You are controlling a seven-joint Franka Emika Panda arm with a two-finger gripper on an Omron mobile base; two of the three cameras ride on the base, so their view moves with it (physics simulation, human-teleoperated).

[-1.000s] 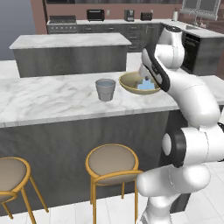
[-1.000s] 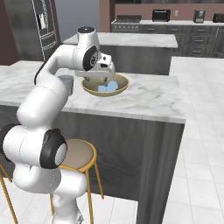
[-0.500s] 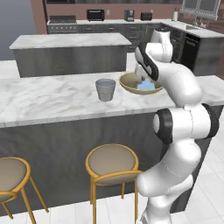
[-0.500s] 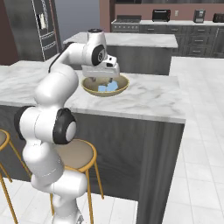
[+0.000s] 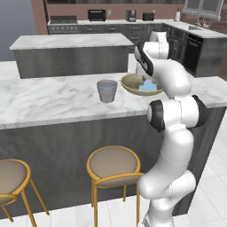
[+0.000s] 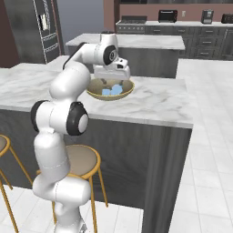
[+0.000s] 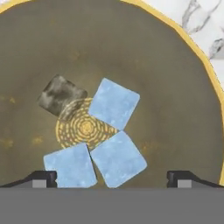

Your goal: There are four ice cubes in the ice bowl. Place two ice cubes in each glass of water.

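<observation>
The olive-tan ice bowl (image 5: 128, 83) (image 6: 128, 89) sits on the marble counter, right of a grey-blue glass of water (image 5: 107, 91). Pale blue ice cubes (image 5: 149, 87) (image 6: 113, 90) lie in it. My gripper (image 6: 112, 82) hangs just over the bowl, pointing down into it. In the hand view the bowl's floor (image 7: 175, 87) spreads wide, with three blue ice cubes (image 7: 114, 104) clustered at its middle and a grey mottled cube (image 7: 61, 95) beside them. The gripper (image 7: 113, 180) is open, nothing between its fingertips (image 7: 43, 178), and the two nearest cubes lie between them.
The marble counter (image 5: 48, 99) runs left from the glass and ends just right of the bowl (image 6: 182, 113). Round stools (image 5: 113, 165) (image 6: 79, 159) stand under its front edge. A second island (image 5: 71, 42) and back counters with appliances lie beyond.
The arm has swung its elbow up and drawn in over the counter, bringing the hand down closer over the bowl. The gripper stays open; bowl, cubes and glass have not moved.
</observation>
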